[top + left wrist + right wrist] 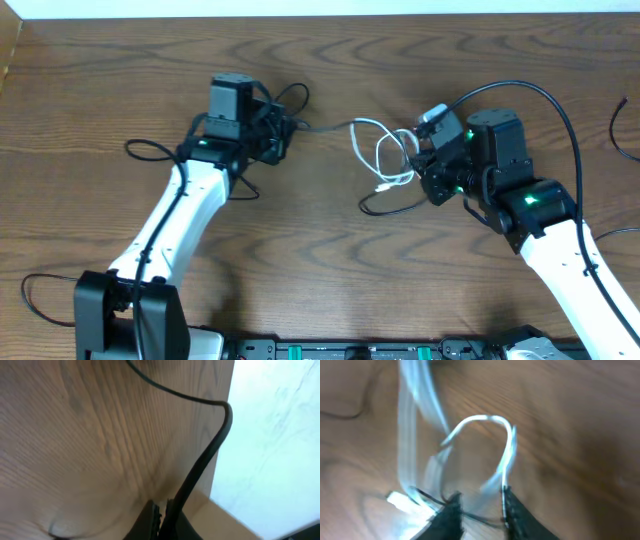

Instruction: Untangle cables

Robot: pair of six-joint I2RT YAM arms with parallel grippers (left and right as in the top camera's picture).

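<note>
My left gripper (161, 514) is clamped shut on a black cable (200, 467), which rises from the tips and bends away over the surface (330, 260). My right gripper (481, 510) is partly open with a narrow gap, and the white cable (480, 419) loops right at its tips, touching one finger; too blurred to tell if anything is pinched. The white cable hangs in loops above the surface between both arms, just left of my right gripper, and the black cable runs from my left gripper rightward to it.
</note>
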